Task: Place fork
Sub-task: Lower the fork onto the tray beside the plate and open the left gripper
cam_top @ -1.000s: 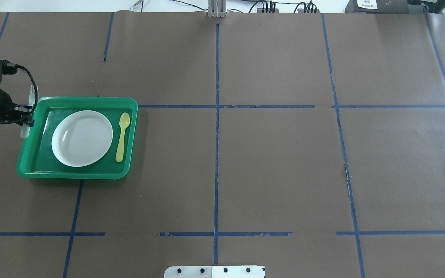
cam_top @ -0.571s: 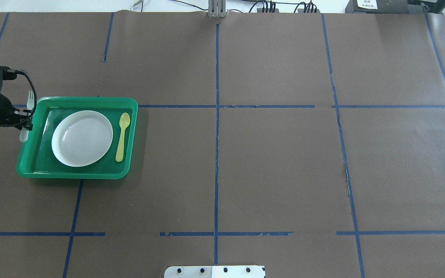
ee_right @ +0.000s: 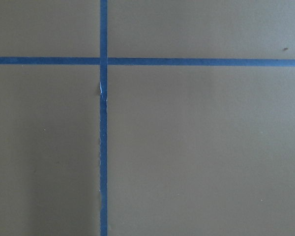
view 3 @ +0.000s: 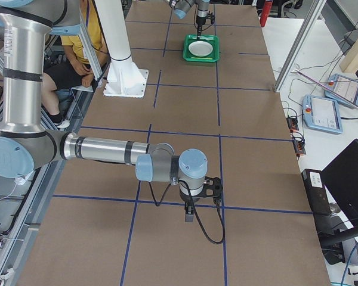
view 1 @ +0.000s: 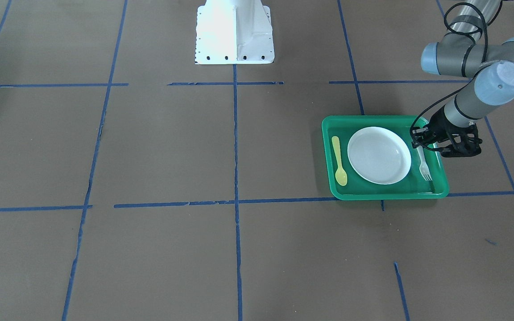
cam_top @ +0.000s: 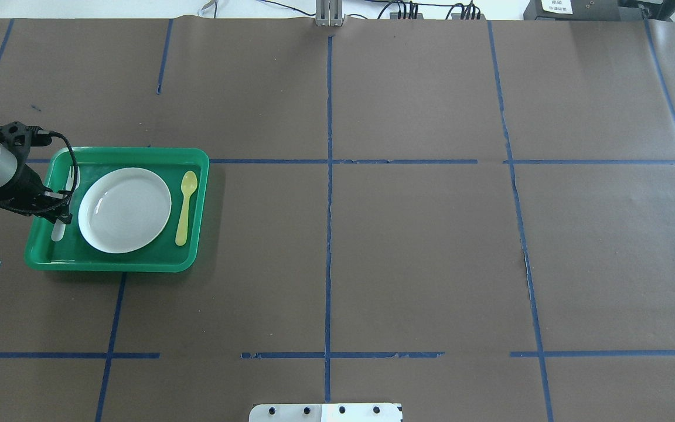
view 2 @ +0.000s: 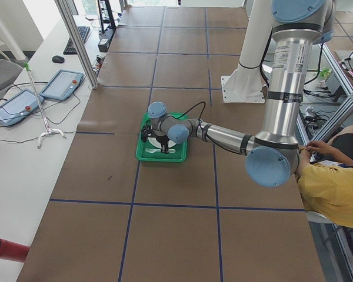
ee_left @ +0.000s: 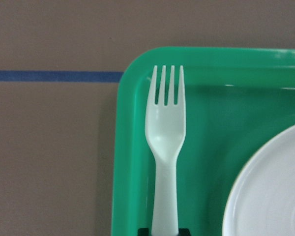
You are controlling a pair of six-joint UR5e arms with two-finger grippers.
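From my station I count one of each item at the place setting: one green tray, one white plate in its middle, one yellow spoon lying on the tray floor on the side of the plate nearer the table's centre, and one fork. The fork is pale and has four tines. It sits over the strip of tray floor between the plate and the tray's outer wall, tines pointing toward the far corner. I cannot tell whether it touches the floor. The left gripper has its jaws drawn in narrow, pinching the fork's handle near the end. The right gripper shows only in the side view, low over the table and well apart from the tray, and I cannot tell how its jaws stand. Its wrist camera gives me only brown paper and crossing blue tape. The one label I can find is a white one on a dark box beyond the table's far edge, its print too small to read.
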